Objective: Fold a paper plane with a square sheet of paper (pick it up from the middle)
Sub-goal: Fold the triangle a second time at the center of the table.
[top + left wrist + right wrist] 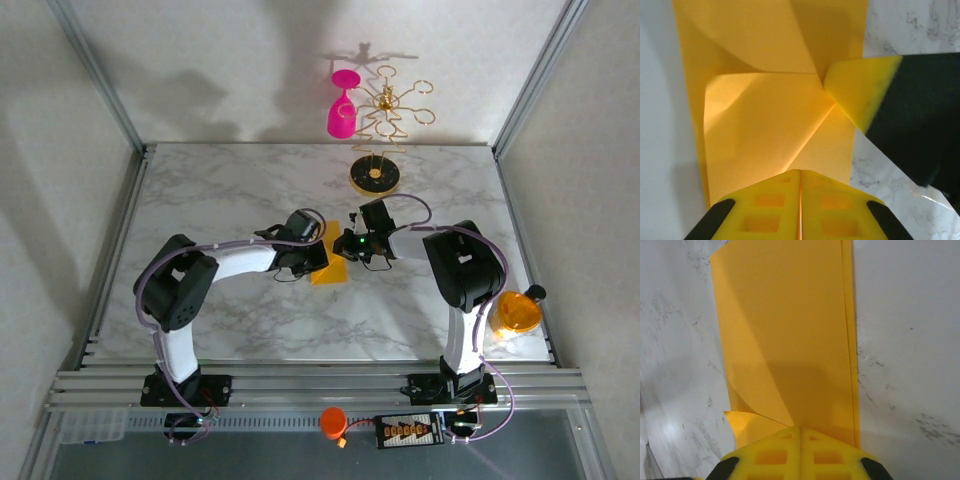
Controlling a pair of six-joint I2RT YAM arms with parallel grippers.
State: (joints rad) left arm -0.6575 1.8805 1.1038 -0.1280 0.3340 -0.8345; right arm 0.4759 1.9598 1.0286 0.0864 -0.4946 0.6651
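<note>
Left gripper (800,180) and right gripper (801,434) both closed, tips set on the half-folded square sheet of paper (329,271) mid-way across the marble table (230,190); we judge 1 sideways slip could drag the loose corner flap (765,120) and set a crooked crease.

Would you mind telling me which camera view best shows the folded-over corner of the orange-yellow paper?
The left wrist view: the folded corner lies face-on, creases plain. The right wrist view shows the paper mostly smooth, plus a curled flap edge; in top external the paper is small and partly covered.
</note>
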